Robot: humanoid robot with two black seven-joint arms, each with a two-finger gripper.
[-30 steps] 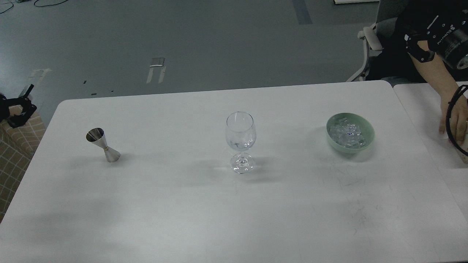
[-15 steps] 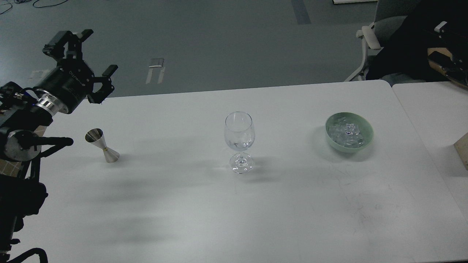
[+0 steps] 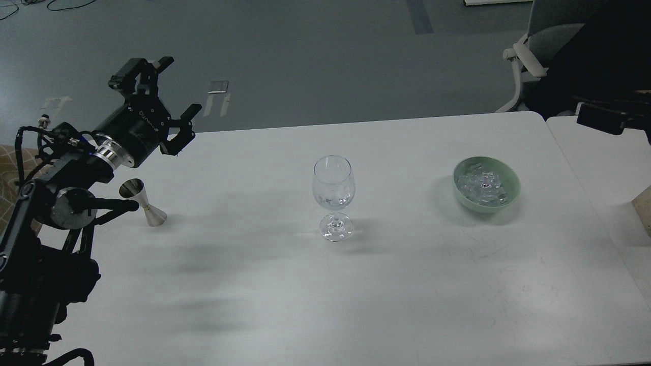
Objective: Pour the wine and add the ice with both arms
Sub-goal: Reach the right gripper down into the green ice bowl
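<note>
An empty clear wine glass [image 3: 333,195] stands upright in the middle of the white table [image 3: 325,295]. To its right, a pale green bowl [image 3: 513,189] holds the ice [image 3: 482,185], a heap of small clear cubes. A steel jigger [image 3: 143,202] stands at the left; I cannot see into it, and no wine shows. My left gripper [image 3: 182,85] hangs open and empty above the table's far left edge, behind and above the jigger. A dark end of my right arm [image 3: 602,119] pokes in at the right edge, above and right of the bowl; its fingers cannot be told apart.
A second white table [image 3: 595,168] adjoins on the right, with a beige object [image 3: 643,211] at the view's edge. An office chair [image 3: 529,51] stands behind the far right corner. My left arm's elbow [image 3: 66,208] sits just left of the jigger.
My left arm has come in from the left and its open gripper has moved right, over the table's far edge. The person's hand has left the right table. My right arm's end has dropped lower.
</note>
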